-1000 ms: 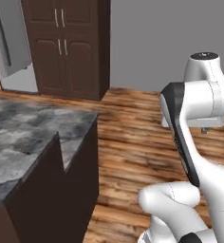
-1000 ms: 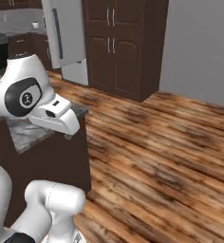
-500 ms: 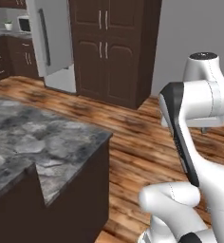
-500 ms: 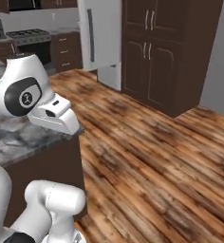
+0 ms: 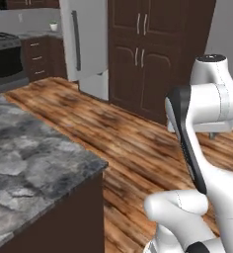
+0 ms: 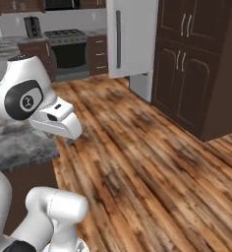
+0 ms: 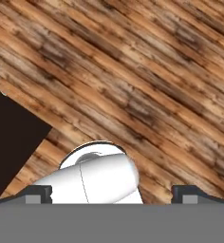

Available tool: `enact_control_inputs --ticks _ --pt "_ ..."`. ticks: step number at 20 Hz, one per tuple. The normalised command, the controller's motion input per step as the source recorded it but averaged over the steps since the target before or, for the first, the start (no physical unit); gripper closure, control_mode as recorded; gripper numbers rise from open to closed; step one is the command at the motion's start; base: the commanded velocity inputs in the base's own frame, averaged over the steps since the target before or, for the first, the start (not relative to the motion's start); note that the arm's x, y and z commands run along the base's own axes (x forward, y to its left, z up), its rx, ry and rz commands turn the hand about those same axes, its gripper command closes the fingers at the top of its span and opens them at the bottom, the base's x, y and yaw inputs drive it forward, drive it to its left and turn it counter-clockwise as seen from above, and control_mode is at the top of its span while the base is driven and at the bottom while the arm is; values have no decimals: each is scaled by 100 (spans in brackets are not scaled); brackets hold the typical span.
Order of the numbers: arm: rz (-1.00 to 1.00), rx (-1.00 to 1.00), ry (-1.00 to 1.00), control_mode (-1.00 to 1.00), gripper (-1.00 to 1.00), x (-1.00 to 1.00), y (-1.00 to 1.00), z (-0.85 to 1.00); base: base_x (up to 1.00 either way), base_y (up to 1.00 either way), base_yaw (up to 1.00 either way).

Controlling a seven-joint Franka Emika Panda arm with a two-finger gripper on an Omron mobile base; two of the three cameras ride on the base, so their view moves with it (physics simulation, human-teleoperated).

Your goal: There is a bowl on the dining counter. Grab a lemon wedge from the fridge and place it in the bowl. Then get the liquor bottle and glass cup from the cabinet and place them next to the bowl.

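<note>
Gripper: the two-finger gripper [image 7: 112,195] looks down at the floor in the hand view, its two small dark finger tips [image 7: 38,193] standing far apart at the bottom corners; the jaws are spread wide and nothing sits between them.
Arm: the white Franka Panda arm with dark joints [image 5: 202,123] is folded up close over its base, rising at the lower right of the left base view and at the lower left [image 6: 34,106] of the right base view.
Dining counter: the counter with grey marbled stone top and dark brown wood front [image 5: 34,163] fills the lower left of the left base view, just beside the robot; in the right base view a strip of its top [image 6: 19,142] shows behind the arm. No bowl can be made out on the part of the top that shows.
Fridge: the tall pale silver-grey fridge with a long dark grey vertical bar handle [image 5: 86,44] stands across the floor, well apart from the robot, door open; it also shows at top centre of the right base view [image 6: 132,39].
Tall cupboard: a dark brown wooden floor-standing cupboard with thin silver handles [image 5: 153,54] stands touching the fridge on its right side, doors shut [image 6: 196,64].
Stove: a dark oven range [image 6: 71,49] sits left of the fridge along the back wall, among dark brown drawers [image 5: 37,59].
Floor: reddish-brown wood plank floor [image 6: 152,167] lies between robot and fridge.
</note>
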Motion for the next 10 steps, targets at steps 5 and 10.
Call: enact_control_inputs --ticks 5,10 --pt "0 0 0 100 -100 0 0 0 60 -72 58" --pt "0 0 0 100 -100 0 0 0 58 -75 58"
